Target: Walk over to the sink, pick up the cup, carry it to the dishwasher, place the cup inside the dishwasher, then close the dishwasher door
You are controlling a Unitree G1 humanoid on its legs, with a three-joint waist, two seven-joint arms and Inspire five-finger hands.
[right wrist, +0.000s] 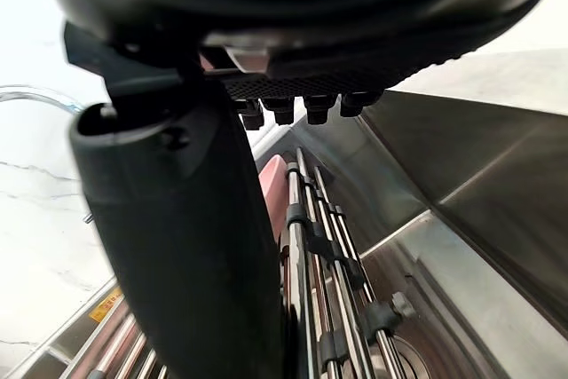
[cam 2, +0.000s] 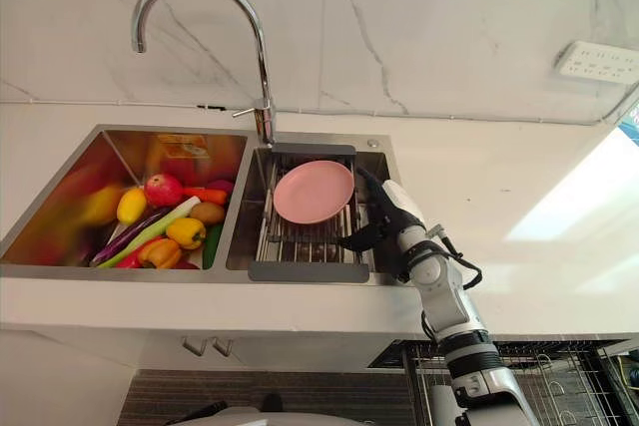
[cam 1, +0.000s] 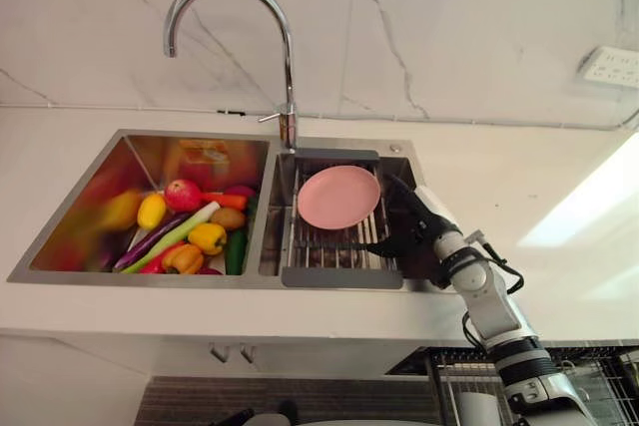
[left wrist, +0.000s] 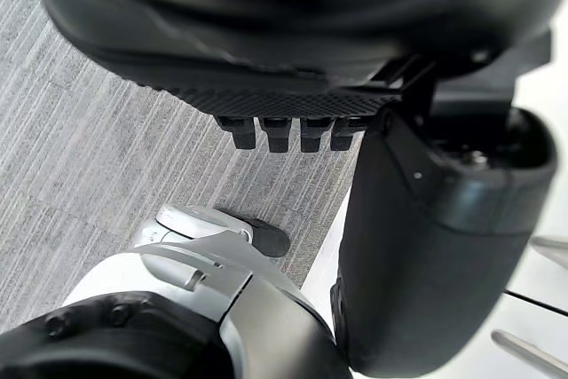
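A kitchen, plainly. A steel double sink is set into a white surface under a tall curved tap. One basin holds vegetables and fruit, the other a draining rack with a pink plate. The wall is marble-veined with a socket, and a dishwasher rack stands out below.
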